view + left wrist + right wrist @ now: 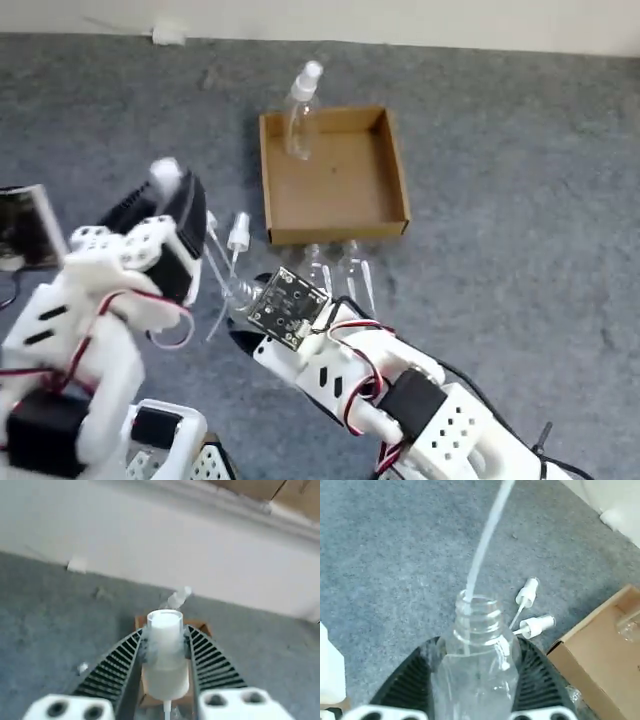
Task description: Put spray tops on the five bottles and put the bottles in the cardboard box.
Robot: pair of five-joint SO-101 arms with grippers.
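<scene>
Right wrist view: bottle [477,645] sits clamped inside right gripper [477,655].

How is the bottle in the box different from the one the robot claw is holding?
The bottle in the box already wears a white spray top; the held bottle has an open neck with a thin tube dipping in. The first rests loose against the rim of the cardboard box; the second is clamped in the right gripper. Both are clear.
</scene>
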